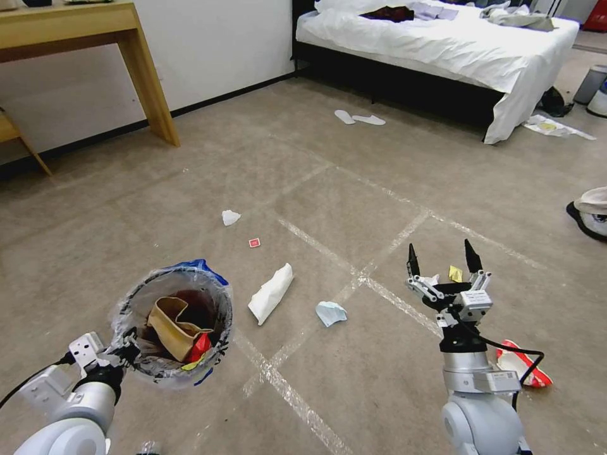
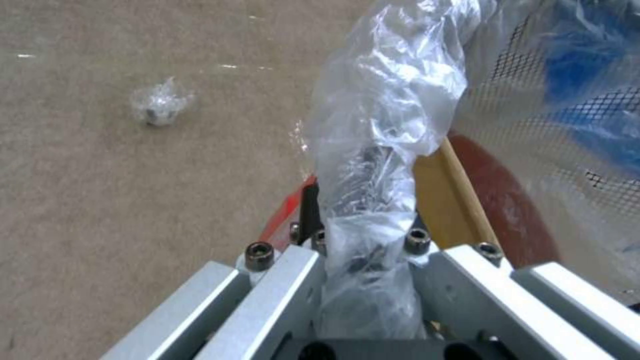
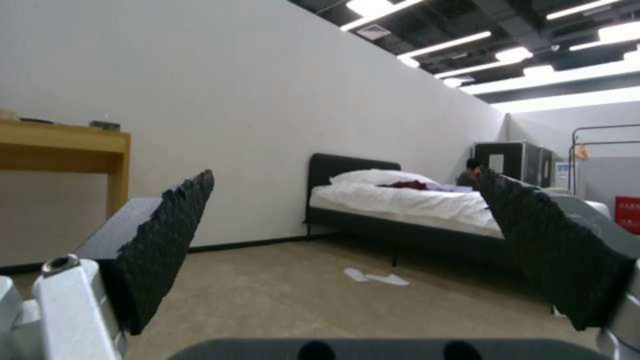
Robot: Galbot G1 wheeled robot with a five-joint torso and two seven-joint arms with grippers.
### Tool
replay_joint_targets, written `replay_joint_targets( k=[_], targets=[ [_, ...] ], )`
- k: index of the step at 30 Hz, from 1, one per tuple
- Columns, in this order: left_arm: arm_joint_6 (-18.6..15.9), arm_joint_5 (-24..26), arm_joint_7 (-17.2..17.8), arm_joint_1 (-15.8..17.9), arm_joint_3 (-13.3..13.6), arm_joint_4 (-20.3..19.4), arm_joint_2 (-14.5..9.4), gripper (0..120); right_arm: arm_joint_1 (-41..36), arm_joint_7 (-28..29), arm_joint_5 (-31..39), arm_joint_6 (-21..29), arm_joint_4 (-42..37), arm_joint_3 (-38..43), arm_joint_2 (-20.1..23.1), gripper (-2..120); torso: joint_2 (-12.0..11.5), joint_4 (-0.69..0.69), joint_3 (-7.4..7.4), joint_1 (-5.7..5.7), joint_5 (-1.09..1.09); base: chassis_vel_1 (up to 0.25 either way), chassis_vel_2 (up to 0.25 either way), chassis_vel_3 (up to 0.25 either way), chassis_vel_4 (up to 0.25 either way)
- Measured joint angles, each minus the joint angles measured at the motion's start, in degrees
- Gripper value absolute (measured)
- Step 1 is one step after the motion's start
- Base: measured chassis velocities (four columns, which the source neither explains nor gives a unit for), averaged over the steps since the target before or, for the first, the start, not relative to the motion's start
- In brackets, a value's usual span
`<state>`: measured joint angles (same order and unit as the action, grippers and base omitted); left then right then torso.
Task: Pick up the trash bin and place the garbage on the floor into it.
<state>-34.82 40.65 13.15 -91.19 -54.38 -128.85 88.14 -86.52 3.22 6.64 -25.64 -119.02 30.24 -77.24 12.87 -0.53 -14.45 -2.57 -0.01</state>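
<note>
The left gripper (image 1: 123,347) pinches the near rim of the trash bin (image 1: 172,323), its fingers pressed together on the crinkled plastic liner (image 2: 373,165) and the edge beneath, and holds the bin tilted above the floor (image 1: 329,189) at the robot's left. Inside lie a folded brown cardboard piece (image 1: 171,322) and a red wrapper (image 1: 200,346). The right gripper (image 1: 442,260) hangs empty in front of the robot on its right, jaws spread wide and pointing forward over the carpet. Garbage waits between the two arms: a white crumpled paper (image 1: 271,293), a pale blue tissue (image 1: 331,313), a small white scrap (image 1: 230,217), a tiny red scrap (image 1: 254,242), a yellow scrap (image 1: 455,273) just past the right gripper, and a red-and-white wrapper (image 1: 523,364) beside the right arm. The likely risk is the rim hold: the slick liner could slide between the fingers and the tilted bin could sag or spill its load. No writing is readable
</note>
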Motion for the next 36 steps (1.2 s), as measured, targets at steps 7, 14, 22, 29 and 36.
replay_joint_targets(
  k=[7,14,22,29,36],
  targets=[
    [0.02,0.3,-0.05,-0.22,-0.47,0.01,-0.29,1,0.2,-0.03,-0.48,-0.01,0.29,-0.96,-0.2,100,0.0,0.01,0.0,0.0,0.01,-0.094,0.095,0.106,-0.086],
    [0.03,0.72,-0.01,-0.71,-0.76,-0.32,-0.4,1,0.94,0.13,-0.44,0.9,0.17,-1.54,-0.01,100,0.0,0.01,0.0,0.0,0.0,-0.092,0.107,0.094,-0.101],
    [0.1,0.62,-0.01,-0.75,-0.64,-0.32,-0.27,1,0.96,0.26,-0.33,0.93,0.46,-1.54,0.19,100,0.0,-0.01,0.0,0.0,0.0,-0.099,0.091,0.091,-0.095],
    [0.16,0.37,-0.01,-0.66,-0.49,-0.02,-0.06,1,1.4,0.79,-0.24,1.2,1.17,-1.95,0.4,100,0.0,0.0,0.0,0.0,0.01,-0.056,0.051,0.049,-0.058],
    [0.2,0.26,-0.01,-0.5,-0.52,0.41,0.03,1,2.73,1.75,0.06,2.52,2.68,-3.66,0.55,100,0.0,0.01,0.0,0.0,0.01,-0.03,0.057,0.038,-0.054]
  ],
)
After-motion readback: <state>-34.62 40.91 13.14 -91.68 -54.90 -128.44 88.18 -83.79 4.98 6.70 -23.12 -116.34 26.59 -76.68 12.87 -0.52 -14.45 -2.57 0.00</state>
